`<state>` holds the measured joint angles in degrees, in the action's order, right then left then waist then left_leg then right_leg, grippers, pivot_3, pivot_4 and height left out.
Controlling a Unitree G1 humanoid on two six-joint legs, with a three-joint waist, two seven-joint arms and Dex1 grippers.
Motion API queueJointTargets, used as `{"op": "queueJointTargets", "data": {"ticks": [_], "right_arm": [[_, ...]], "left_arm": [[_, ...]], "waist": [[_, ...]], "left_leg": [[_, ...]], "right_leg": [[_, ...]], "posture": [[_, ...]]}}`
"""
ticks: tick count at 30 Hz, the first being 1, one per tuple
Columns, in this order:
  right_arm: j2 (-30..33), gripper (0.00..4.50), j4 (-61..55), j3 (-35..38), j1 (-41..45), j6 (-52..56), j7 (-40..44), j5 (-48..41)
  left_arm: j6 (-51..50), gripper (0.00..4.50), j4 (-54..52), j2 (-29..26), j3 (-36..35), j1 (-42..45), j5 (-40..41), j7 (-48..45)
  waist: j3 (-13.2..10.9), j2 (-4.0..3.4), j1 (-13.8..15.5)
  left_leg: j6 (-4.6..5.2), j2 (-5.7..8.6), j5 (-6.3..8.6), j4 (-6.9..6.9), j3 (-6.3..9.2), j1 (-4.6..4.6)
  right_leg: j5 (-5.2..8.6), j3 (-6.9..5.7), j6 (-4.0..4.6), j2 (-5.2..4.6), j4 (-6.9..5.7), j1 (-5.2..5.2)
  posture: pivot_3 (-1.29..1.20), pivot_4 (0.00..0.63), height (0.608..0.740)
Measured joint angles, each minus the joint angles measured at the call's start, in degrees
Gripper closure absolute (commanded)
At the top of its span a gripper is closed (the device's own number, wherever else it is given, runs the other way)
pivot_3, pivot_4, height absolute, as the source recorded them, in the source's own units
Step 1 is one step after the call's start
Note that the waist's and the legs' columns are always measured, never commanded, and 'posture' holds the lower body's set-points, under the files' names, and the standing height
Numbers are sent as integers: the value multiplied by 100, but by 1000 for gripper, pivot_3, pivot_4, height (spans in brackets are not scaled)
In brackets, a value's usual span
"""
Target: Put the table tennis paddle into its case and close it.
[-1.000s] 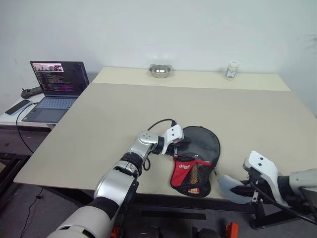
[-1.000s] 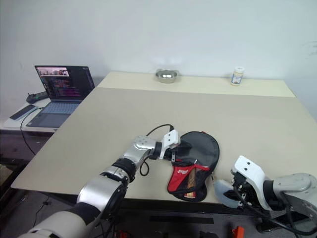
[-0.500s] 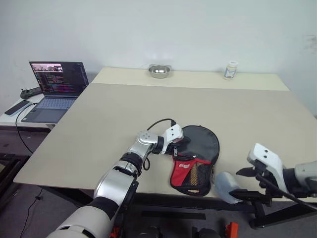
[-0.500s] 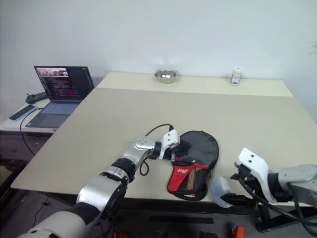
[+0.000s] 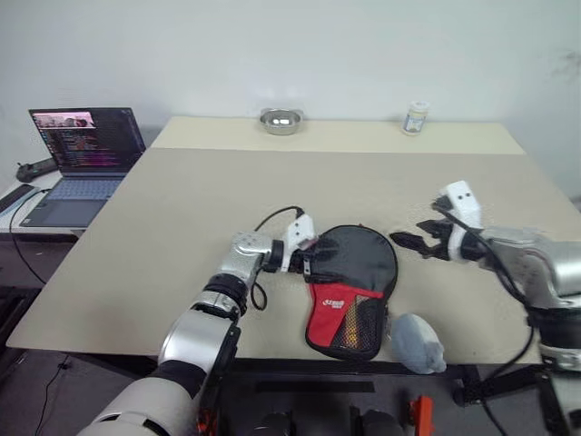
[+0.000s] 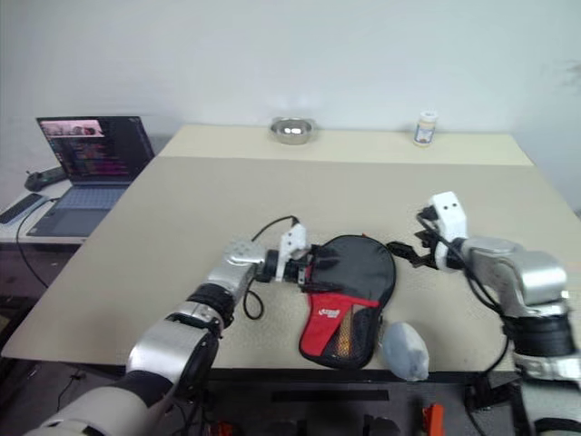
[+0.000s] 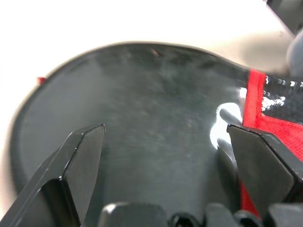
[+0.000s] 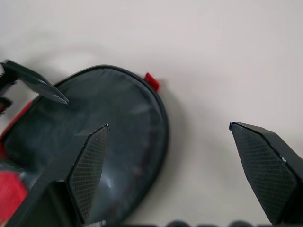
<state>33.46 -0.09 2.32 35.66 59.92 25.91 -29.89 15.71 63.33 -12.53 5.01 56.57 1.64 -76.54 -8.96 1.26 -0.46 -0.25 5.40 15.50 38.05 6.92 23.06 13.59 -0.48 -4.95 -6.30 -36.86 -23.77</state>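
Case (image 5: 352, 283) flat on table (image 5: 182, 227), left hand (image 5: 309, 261) spread wide at its rim, right hand (image 5: 410, 243) released just beside.

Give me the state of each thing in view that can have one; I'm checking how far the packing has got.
case: lying flat on the table, whether zipped cannot be told.
left gripper: open, at the case's left edge, holding nothing.
right gripper: open, just right of the case, holding nothing.
laptop: lid open, screen on.
metal bowl: upright.
small jar: upright, lid on.
grey bundle: lying at the table's near edge.
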Motion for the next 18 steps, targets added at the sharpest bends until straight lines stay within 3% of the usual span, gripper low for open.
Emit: {"op": "queueJointTargets", "data": {"ticks": [6, 11, 18], "right_arm": [[-580, 20, 920, -194, 122, -570, 14, 409], [-787, 1582, 1447, -276, 318, -833, 139, 649], [-971, 4175, 2142, -429, 822, -1121, 374, 1021]], "left_arm": [[-577, 0, -1145, -553, -77, -367, 295, -447], [-941, 0, -1677, -657, -69, -729, 361, -419], [-1196, 0, -2227, -740, -58, -924, 408, -296]], "waist": [[-10, -17, -23], [-12, -18, -49], [-12, -21, -146]], "left_leg": [[0, 4, 0, 3, -5, -2], [-3, 1, -3, 5, -3, -8], [-11, -2, -8, 5, -4, -15]], "right_leg": [[2, 6, 3, 0, 10, -3], [2, 6, 7, 4, -8, -4], [0, 10, 11, 6, -14, -4]], "posture": [[0, 150, 740], [0, 150, 740], [0, 150, 740]]}}
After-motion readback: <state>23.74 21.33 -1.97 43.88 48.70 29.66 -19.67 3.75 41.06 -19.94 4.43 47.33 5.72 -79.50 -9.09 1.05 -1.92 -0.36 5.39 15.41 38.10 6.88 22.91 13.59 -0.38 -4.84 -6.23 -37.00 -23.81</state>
